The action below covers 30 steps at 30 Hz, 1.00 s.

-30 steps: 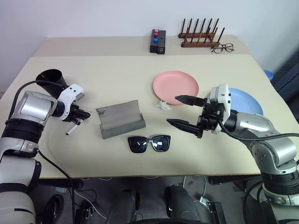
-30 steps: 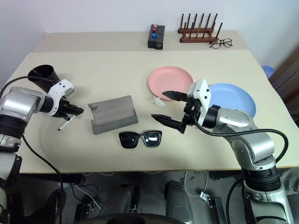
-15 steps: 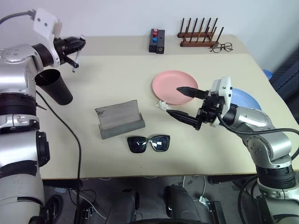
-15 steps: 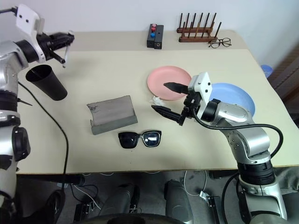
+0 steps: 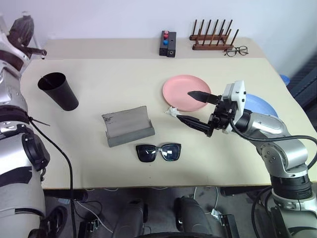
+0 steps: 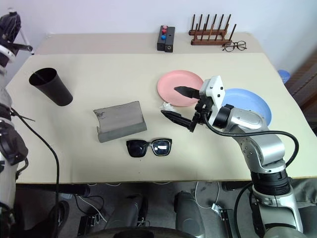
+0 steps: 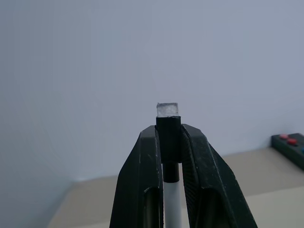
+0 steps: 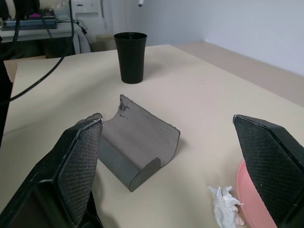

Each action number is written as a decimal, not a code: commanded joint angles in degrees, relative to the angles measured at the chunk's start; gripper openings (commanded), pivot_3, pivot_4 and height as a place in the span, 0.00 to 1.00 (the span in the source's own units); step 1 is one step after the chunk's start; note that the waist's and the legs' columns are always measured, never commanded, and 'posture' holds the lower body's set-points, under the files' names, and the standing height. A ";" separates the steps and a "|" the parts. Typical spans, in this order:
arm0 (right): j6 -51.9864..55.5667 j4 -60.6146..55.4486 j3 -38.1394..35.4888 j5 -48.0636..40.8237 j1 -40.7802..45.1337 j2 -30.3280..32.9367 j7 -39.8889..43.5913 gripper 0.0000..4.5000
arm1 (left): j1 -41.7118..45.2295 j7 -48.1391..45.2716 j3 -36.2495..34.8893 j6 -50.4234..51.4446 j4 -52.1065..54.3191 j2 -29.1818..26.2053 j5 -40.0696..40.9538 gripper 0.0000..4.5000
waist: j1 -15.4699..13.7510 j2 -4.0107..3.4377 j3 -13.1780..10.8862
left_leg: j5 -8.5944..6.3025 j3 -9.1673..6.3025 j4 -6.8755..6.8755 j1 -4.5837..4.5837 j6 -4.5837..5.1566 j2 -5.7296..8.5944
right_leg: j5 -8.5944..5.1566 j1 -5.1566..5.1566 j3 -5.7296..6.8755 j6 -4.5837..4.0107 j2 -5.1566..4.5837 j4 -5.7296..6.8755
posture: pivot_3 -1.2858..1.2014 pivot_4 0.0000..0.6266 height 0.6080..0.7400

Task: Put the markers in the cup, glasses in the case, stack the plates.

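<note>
A: Gripping the marker (image 7: 170, 190) near its dark capped end, the left gripper (image 7: 169, 142) is clamped tight on it, raised well above and behind the cup (image 5: 58, 90).

B: So a drop from there could miss the rim, or tip the cup.

A: Likely. The right gripper (image 5: 194, 112) hangs wide apart and empty, the pink plate (image 5: 186, 92) just behind it, sunglasses (image 5: 158, 151) and case (image 5: 127, 127) further out.

B: Any writing?

A: None legible, I think.
</note>
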<state>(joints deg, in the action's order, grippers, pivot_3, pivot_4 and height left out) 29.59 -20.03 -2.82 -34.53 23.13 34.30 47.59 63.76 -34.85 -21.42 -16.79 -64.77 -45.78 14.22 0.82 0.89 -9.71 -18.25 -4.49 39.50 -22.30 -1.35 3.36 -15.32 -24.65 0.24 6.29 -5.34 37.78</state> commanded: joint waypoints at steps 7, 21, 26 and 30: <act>-0.11 -1.10 -0.85 -0.44 1.43 0.43 0.10 1.00 | -6.58 -3.26 -5.27 -0.37 2.61 3.58 6.31 0.01 | -0.03 0.01 0.00 | -0.04 -0.02 0.38 -0.05 0.06 0.00 | 0.00 0.03 0.00 0.00 0.00 0.26 | 0.52 0.24 1.00; 0.08 -1.25 -0.52 -0.06 1.46 0.47 -0.24 1.00 | -10.12 -0.91 -5.26 -1.96 3.91 3.92 6.36 0.91 | -0.13 0.02 0.01 | -0.08 -0.03 0.47 -0.04 0.13 -0.01 | 0.00 0.05 -0.01 0.00 0.01 0.32 | 0.52 0.24 1.00; -0.07 -0.95 -0.57 -0.12 1.60 0.17 -0.37 1.00 | -9.88 -4.05 -4.10 0.62 8.46 4.01 7.03 0.99 | -0.05 0.02 0.01 | -0.07 -0.04 0.47 -0.04 0.12 -0.01 | 0.00 0.05 -0.01 0.00 0.01 0.32 | 0.52 0.24 1.00; -0.07 -0.16 -1.20 -0.57 1.95 0.18 -0.16 1.00 | -9.98 -10.11 -2.79 7.50 15.33 4.35 9.45 0.99 | -0.02 0.02 0.01 | -0.07 -0.03 0.47 -0.04 0.12 -0.01 | 0.00 0.05 -0.01 0.00 0.01 0.32 | 0.52 0.24 1.00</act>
<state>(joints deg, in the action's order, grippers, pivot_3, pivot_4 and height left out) 30.01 -19.88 -2.79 -34.47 23.84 34.57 47.37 52.97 -42.40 -24.95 -11.26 -53.69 -40.95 22.22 0.79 0.91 -9.70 -18.32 -4.53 39.97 -22.35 -1.23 3.34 -15.32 -24.59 0.23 6.29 -5.33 38.10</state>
